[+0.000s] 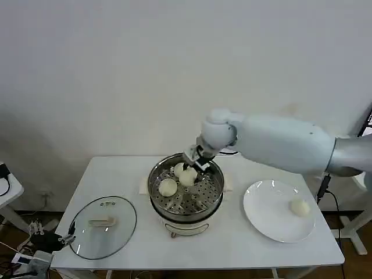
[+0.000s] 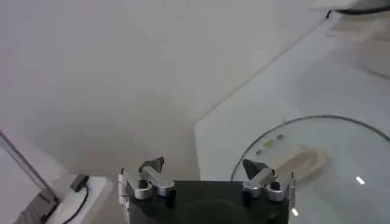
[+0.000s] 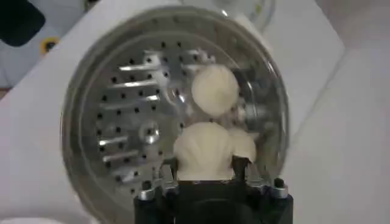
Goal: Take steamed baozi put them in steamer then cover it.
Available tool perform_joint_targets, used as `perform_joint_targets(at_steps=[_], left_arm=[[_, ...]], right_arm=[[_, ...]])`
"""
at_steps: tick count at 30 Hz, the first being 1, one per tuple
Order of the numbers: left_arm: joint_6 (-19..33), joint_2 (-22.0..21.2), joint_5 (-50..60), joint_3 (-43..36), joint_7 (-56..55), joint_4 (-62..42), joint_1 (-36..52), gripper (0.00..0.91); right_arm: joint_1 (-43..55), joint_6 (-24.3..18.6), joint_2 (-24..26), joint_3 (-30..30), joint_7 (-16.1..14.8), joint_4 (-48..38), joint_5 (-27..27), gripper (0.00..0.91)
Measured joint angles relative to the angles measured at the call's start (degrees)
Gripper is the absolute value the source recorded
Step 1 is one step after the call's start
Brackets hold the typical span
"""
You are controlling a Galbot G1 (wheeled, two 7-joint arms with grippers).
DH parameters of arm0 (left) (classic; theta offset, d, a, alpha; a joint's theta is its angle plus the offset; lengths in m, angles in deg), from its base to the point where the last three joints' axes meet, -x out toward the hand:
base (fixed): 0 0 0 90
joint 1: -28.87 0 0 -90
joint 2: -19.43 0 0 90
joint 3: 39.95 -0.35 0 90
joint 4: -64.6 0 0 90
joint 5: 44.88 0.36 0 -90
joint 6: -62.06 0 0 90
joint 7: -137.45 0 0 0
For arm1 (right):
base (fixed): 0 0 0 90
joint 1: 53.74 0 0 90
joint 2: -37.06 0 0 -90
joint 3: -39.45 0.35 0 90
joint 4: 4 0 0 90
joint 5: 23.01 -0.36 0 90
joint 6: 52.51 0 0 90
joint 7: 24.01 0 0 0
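From the head camera, no words or labels can be read on anything. The right gripper point(image 1: 192, 165) hangs over the back part of the round shiny steel steamer point(image 1: 214, 197), which sits on a cream base in the middle of the white table point(image 1: 116, 174). Its jaws are closed on a small round cream-white bun point(image 1: 187, 177) that sits low over the tray with holes. A second bun point(image 1: 168, 186) lies on the tray just to the left of it, and a third bun point(image 1: 179, 169) peeks out behind it, by the back wall. A fourth bun point(image 1: 300, 207) lies alone on the flat white round plate point(image 1: 264, 215) at the right side of the table, well apart from the steamer. The round glass lid with a cream handle point(image 1: 103, 225) lies flat on the left side of the table.

From the left wrist camera, the left gripper point(image 2: 203, 170) hangs off the table's edge with its jaws wide apart and nothing between them. The glass lid point(image 2: 341, 152) lies on the table near it. There is a tiny sticker by the lid's handle, too small to read.

From the right wrist camera, the right gripper point(image 3: 206, 171) has its jaws pressed on both sides of the held bun point(image 3: 202, 146). Another bun point(image 3: 214, 90) rests on the holed tray farther in. A third one point(image 3: 245, 145) touches the held bun's side, next to the steamer point(image 3: 109, 122) wall
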Motion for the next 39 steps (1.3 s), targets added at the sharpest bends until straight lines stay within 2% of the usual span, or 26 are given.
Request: perform_joint_targets(at_steps=[7,15,34,36,37,38,39], left_arm=[[0.14,-0.41,-0.09,0.67,-0.03,0.04,-0.29,0.907],[0.28,-0.66,-0.15,0.95,-0.05,0.04,-0.48,0.907],[0.43,-1.00,-0.34,1.35,-0.08,0.24,-0.62,0.907],[0.44,-0.98,-0.35,1.35,-0.08,0.24,-0.59,0.907],[0.44,-0.94,-0.36,1.35,-0.08,0.24,-0.54,0.907],[0.44,-0.90,-0.38,1.35,-0.08,0.24,-0.50,0.907],[0.44,-0.88,-0.41,1.35,-0.08,0.24,-0.46,0.907]], right_arm=[[-0.99,-4.75,-0.60,-1.19,0.06,0.76,2.91,0.595],[-1.78,-8.30,-0.80,-1.85,-0.05,1.03,5.12,0.605],[-2.00,-10.99,-1.65,-3.37,-0.72,2.33,6.05,0.605],[-2.00,-11.06,-1.64,-3.46,-0.90,2.34,6.05,0.766],[-2.00,-11.12,-1.64,-3.51,-0.99,2.34,6.11,0.806],[-2.00,-11.18,-1.64,-3.53,-1.12,2.31,6.12,0.907],[-2.00,-11.27,-1.65,-3.55,-1.19,2.29,6.12,0.907]])
